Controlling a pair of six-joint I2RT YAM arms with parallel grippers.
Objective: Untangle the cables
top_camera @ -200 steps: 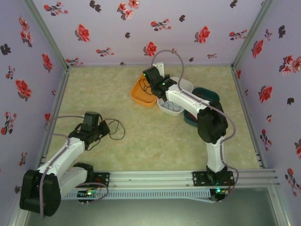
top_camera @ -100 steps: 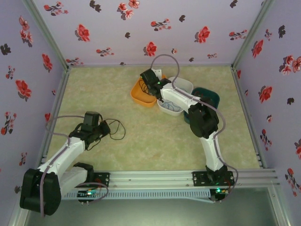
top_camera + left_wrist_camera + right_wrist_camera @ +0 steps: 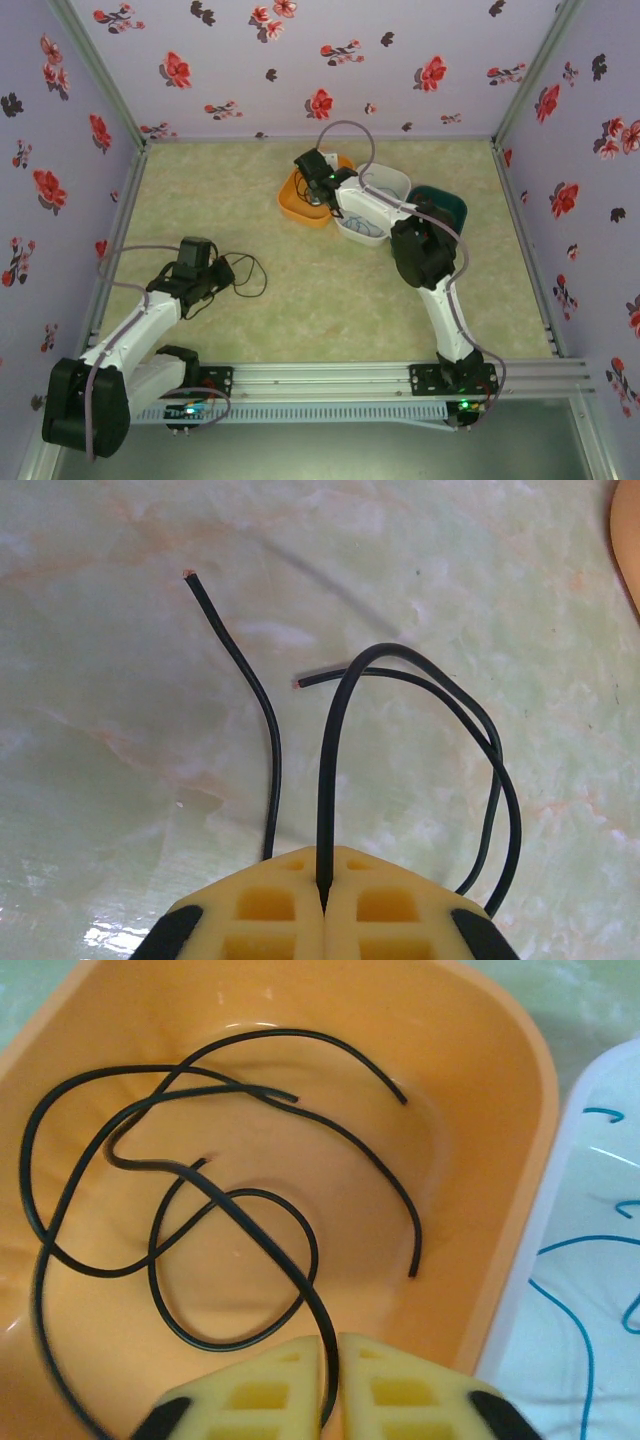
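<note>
A black cable (image 3: 330,740) loops over the table, and my left gripper (image 3: 325,865) is shut on one strand of it; the same gripper (image 3: 222,272) sits at the table's left with the cable (image 3: 250,270) trailing to its right. My right gripper (image 3: 330,1355) hangs inside the orange tray (image 3: 520,1160), opening over a black cable (image 3: 230,1270) that coils across the tray floor. From above, that gripper (image 3: 316,192) is over the orange tray (image 3: 292,205). A blue cable (image 3: 585,1330) lies in the white tray (image 3: 600,1090). The red cable is out of view.
The white tray (image 3: 390,180) and a dark green tray (image 3: 445,200) stand right of the orange one at the back. The right arm stretches across both of them. Flowered walls enclose the table on three sides.
The right arm has folded further back and left, carrying its gripper down over the orange tray. The left arm and its black cable have not moved.
</note>
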